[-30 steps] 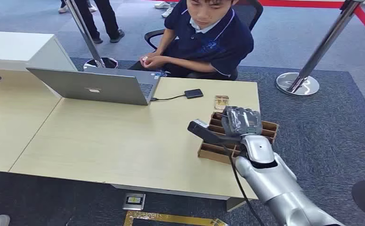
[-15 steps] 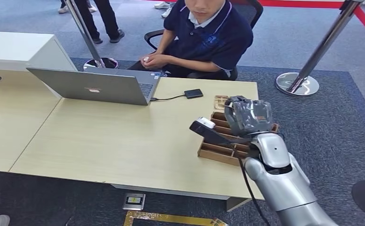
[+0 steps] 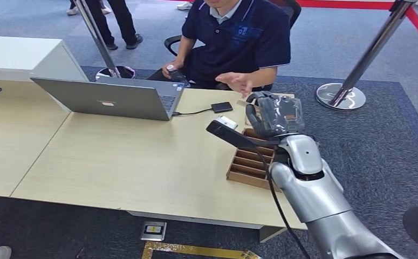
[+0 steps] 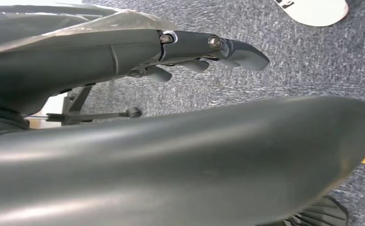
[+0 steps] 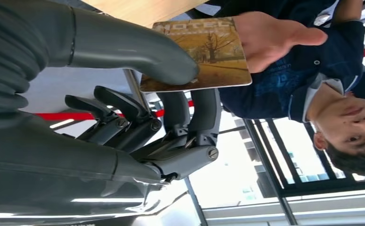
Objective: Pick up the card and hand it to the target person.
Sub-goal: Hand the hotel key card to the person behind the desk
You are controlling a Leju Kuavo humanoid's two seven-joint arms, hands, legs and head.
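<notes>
My right hand (image 3: 274,114) is raised above the far right part of the table, just in front of the seated person (image 3: 239,38). It pinches a hotel card (image 5: 204,56) with an autumn tree picture between the thumb (image 5: 138,52) and the fingers below it. The person's open palm (image 5: 274,40) reaches out right behind the card's far edge; whether it touches the card I cannot tell. In the head view that person's hand (image 3: 239,82) hovers just beyond mine. My left hand (image 4: 218,47) hangs over the carpet with its fingers apart and nothing in them.
A wooden slotted box (image 3: 249,162) sits on the table (image 3: 142,156) under my right forearm. An open laptop (image 3: 109,97) stands at the back left, with a small black device (image 3: 221,107) cabled to it. A stanchion base (image 3: 341,94) stands on the carpet to the right.
My right hand has lifted from the wooden box and moved away toward the person, carrying the card. The person has raised an open hand toward it.
</notes>
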